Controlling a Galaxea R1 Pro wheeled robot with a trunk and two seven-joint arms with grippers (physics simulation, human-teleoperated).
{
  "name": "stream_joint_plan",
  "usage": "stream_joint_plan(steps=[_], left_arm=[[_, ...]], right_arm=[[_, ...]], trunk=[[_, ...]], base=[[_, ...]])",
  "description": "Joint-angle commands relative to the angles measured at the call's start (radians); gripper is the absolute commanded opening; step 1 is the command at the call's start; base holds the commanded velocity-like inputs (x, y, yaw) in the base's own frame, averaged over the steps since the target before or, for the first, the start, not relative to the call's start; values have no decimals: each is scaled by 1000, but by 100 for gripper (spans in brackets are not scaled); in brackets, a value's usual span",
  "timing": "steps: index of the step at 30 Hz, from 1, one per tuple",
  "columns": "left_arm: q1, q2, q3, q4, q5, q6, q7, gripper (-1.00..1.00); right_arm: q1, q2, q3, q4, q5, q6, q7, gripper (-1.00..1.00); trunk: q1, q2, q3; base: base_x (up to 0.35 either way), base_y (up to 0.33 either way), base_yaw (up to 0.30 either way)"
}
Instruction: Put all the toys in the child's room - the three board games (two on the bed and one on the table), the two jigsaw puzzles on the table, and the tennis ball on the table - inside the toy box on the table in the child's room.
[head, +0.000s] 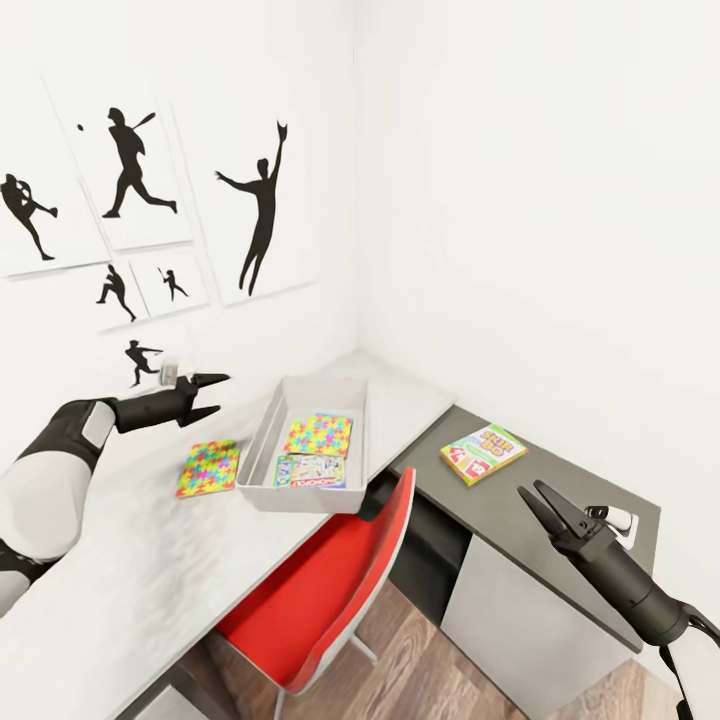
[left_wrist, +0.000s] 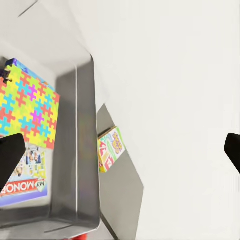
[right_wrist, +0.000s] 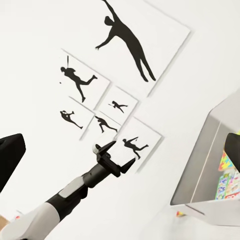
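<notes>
The grey toy box (head: 258, 452) stands on the pale table (head: 120, 580). Inside it lie a jigsaw puzzle (head: 319, 434) and a blue board game (head: 311, 471). A second jigsaw puzzle (head: 208, 467) lies flat on the table just left of the box. On the dark cabinet top (head: 560, 500) rests a yellow-green board game (head: 483, 453). My left gripper (head: 215, 395) hovers open above the table, left of the box. My right gripper (head: 533, 494) is open over the cabinet's front edge. The left wrist view looks down on the box wall (left_wrist: 82, 150) and puzzle (left_wrist: 27, 107). The tennis ball and bed are out of view.
A red chair (head: 330, 590) is tucked under the table in front of the box. Athlete posters (head: 130, 180) hang on the wall behind. A small white object (head: 620, 520) sits on the cabinet near my right gripper. Wood floor (head: 420, 650) shows below.
</notes>
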Motion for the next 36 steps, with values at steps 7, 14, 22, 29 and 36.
stream_joint_plan(steps=[7, 14, 22, 29, 36], left_arm=[[45, 50, 7, -1, -10, -6, -27, 100], [136, 114, 7, -1, -10, -66, -75, 100], [226, 149, 6, -1, -14, -145, -214, 100], [307, 169, 6, -8, -18, -212, -309, 100], [381, 202, 6, -38, -18, -235, -413, 100]], right_arm=[[-1, 0, -1, 0, -4, 6, 0, 100], [-1, 0, -1, 0, -3, 6, 1, 100], [-1, 0, 30, 0, -3, 5, 2, 100], [-1, 1, 50, 0, -3, 3, 0, 100], [-1, 1, 69, 0, -3, 2, -1, 100]], trunk=[[1, -2, 9], [1, -2, 21], [1, -2, 34], [1, -2, 45], [1, -2, 56]], base=[[-6, 5, 0], [0, 0, 0], [0, 0, 0], [0, 0, 0], [0, 0, 0]])
